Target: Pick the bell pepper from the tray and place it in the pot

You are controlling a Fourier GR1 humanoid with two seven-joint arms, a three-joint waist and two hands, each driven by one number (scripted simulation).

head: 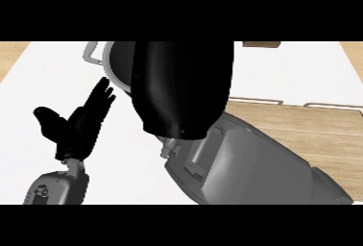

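Head view: my right hand [181,91] hovers over the pot [113,62], fingers and pepper hidden; left hand [78,125] rests with fingers spread wide

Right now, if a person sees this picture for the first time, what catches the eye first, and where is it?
The large black right hand fills the upper middle, reaching over the round grey metal pot, of which only the left rim and handle show. At the left, the black left hand rests open, fingers up. The wooden tray lies at the right, partly behind the grey right forearm.
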